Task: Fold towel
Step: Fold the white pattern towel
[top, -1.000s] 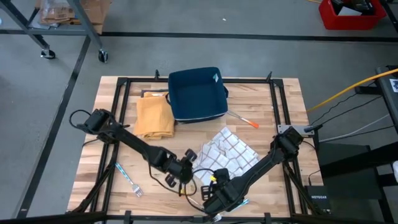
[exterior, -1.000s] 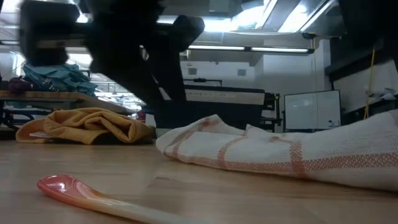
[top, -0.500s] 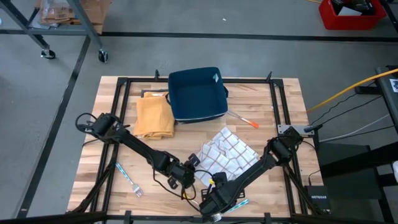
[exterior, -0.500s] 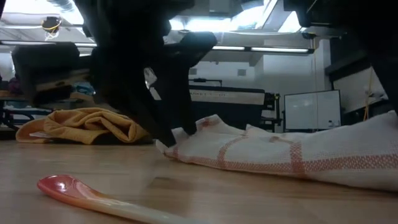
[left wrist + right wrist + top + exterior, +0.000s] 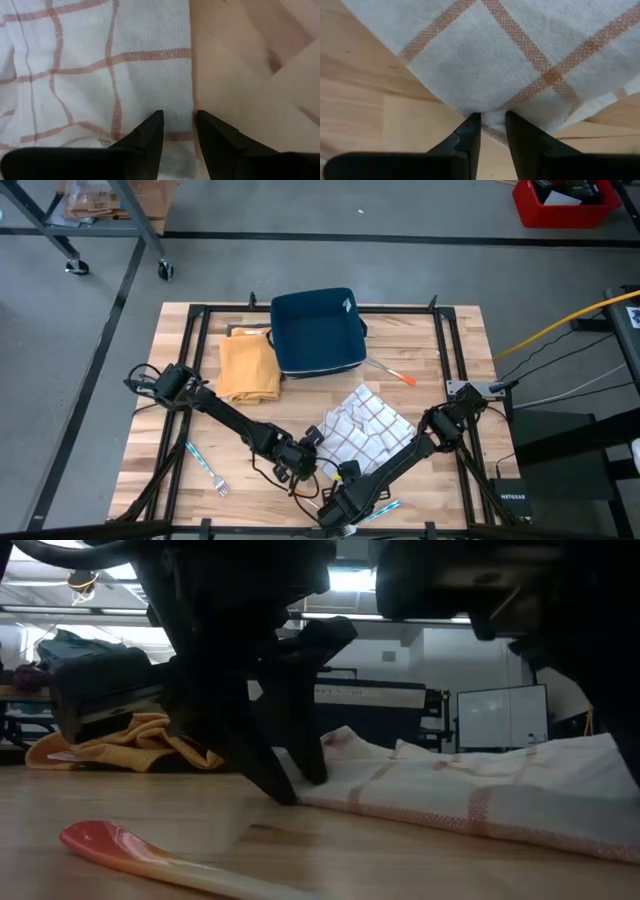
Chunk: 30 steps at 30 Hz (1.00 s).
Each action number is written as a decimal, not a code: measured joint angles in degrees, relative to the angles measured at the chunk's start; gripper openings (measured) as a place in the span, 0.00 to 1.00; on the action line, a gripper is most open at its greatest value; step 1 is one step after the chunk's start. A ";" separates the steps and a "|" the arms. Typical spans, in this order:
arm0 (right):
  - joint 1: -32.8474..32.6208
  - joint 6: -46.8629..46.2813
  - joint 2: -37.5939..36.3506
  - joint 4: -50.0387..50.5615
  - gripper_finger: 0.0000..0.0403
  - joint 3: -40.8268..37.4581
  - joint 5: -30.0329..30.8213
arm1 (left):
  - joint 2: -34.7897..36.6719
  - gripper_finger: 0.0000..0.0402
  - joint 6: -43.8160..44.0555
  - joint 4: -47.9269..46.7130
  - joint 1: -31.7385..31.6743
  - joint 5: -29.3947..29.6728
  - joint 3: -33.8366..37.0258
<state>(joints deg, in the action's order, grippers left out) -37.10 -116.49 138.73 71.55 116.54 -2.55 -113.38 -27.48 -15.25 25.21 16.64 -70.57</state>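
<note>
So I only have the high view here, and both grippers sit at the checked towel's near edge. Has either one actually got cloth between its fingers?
Observer: The right gripper has a fold of the towel between its still-open fingers, at a corner.
Operator: And the left?
Observer: The left gripper straddles the towel's side edge, one finger over cloth, the other over bare table; whether it grips, I cannot tell.
Operator: Is the towel off the table?
Observer: In the low view it lies on the wood.

Your left gripper (image 5: pixel 285 775) blocks the towel (image 5: pixel 470 795) edge behind it, right gripper (image 5: pixel 345 480) too small to read from above
</note>
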 joint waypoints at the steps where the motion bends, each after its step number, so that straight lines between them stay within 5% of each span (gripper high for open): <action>1: 0.00 0.00 0.34 0.02 0.22 0.16 -0.16 | 0.00 0.28 0.10 -0.02 0.00 -0.02 0.00; 7: -0.04 2.14 0.38 0.63 0.04 0.10 -0.13 | 0.00 0.15 0.29 -0.53 0.12 -0.14 0.00; 11: -0.04 3.19 0.68 1.76 0.04 1.78 0.21 | 0.00 0.02 1.13 -1.20 0.48 0.06 0.00; 30: -2.94 -0.13 0.47 -6.98 0.00 18.51 4.65 | 13.49 0.00 16.13 -21.92 14.43 -0.57 -0.22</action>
<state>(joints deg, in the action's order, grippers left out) -40.04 -116.62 139.19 64.57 135.05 2.10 -99.89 -11.35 -37.16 39.64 16.07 -70.79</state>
